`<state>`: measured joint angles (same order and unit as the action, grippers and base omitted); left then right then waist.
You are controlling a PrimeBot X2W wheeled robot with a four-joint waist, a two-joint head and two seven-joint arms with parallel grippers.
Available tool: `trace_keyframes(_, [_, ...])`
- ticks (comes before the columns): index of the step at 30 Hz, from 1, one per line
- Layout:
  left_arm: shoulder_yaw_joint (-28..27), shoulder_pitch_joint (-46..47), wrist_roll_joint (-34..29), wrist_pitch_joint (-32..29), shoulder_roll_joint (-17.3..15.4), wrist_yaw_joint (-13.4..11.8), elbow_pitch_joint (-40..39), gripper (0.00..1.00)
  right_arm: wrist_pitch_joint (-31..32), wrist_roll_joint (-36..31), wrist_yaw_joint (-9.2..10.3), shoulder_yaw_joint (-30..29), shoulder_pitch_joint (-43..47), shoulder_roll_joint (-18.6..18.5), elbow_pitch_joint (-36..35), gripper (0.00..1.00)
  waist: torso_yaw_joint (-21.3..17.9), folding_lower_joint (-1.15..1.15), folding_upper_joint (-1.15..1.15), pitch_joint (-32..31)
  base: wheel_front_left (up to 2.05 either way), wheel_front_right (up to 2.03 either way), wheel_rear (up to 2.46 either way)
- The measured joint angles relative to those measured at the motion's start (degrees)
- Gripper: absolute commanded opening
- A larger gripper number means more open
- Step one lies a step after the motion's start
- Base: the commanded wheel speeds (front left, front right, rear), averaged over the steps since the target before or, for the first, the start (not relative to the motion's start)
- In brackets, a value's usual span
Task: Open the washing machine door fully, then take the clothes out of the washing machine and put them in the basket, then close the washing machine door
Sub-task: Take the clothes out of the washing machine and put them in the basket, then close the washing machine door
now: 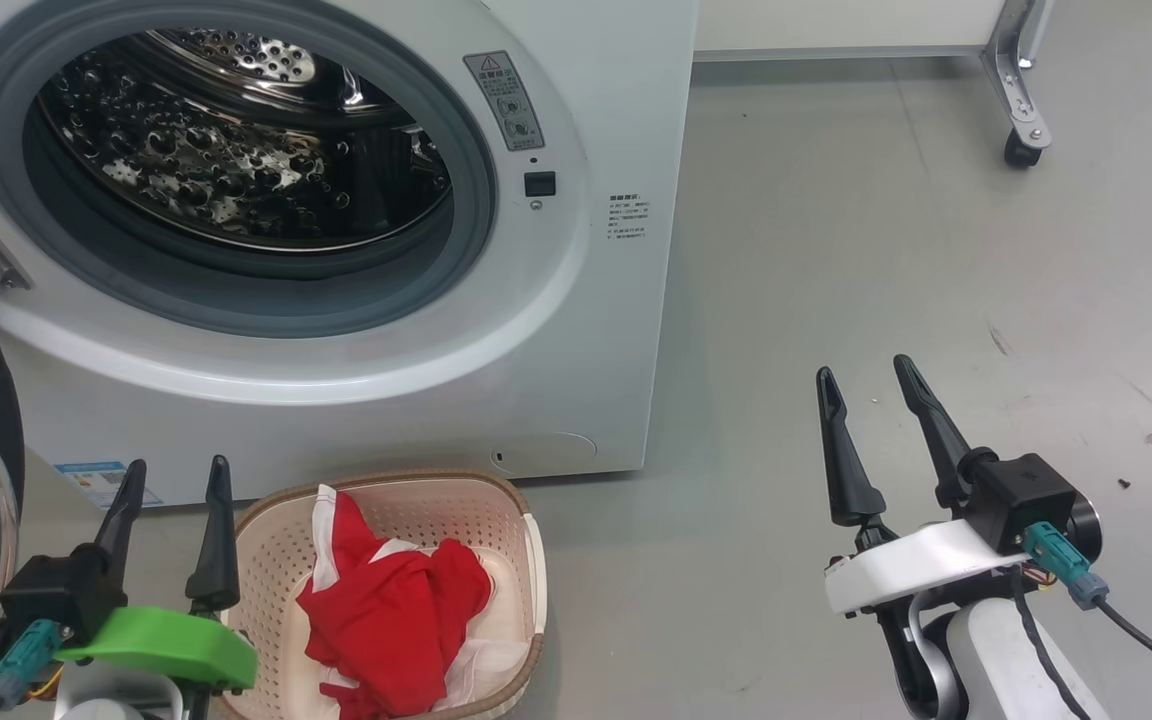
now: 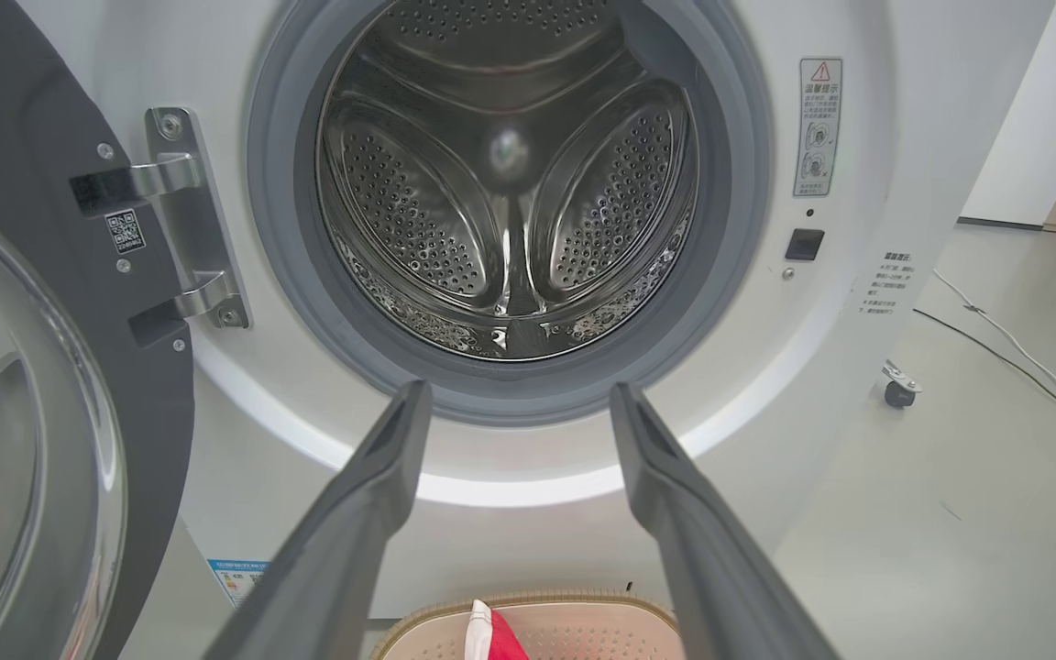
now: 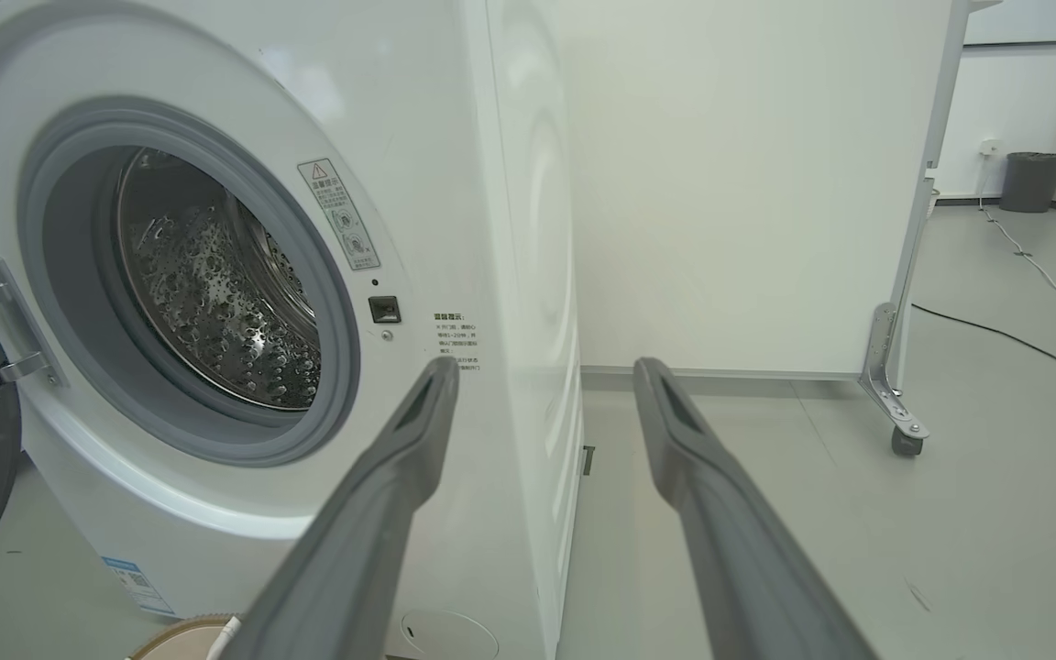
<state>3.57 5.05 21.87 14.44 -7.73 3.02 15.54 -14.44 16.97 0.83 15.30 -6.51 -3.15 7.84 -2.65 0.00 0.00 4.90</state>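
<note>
Clothes (image 1: 396, 610) heaped in basket (image 1: 386, 478), just right of left tool (image 1: 178, 463). Both tools wide, empty. Right tool (image 1: 863, 366) well right of basket, over floor (image 1: 836, 250). Left of basket, washing machine door (image 2: 157, 412) open.

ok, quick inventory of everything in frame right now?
washing machine: 1, white, ahead left
drum: 1, steel, inside the machine
door: 1, black rim with glass, open at machine's left
basket: 1, cream with brown rim, on floor before the machine
clothes: 1 bundle, red and white, in the basket
panel on wheels: 1, white, right of the machine
bin: 1, grey, far right
left gripper: 1, dark fingers, open, left of basket
right gripper: 1, dark fingers, open, over floor
</note>
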Motion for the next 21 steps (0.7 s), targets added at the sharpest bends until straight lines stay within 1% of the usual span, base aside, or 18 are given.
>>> trace_keyframes(7, [-0.43,-0.90,-0.31,0.00,0.86,-0.22,-1.86,1.00,0.00,-0.30,-0.25,-0.37,0.03,0.03,0.07,1.00,0.16,0.00,0.00,-0.10,0.00,0.00,0.00])
trace_keyframes(21, [-0.86,-3.68,-0.90,0.00,1.45,-0.21,-4.43,1.00,0.00,-0.58,-0.27,-1.18,0.04,0.05,0.09,1.00,0.15,0.00,0.00,-0.27,0.00,0.00,0.00])
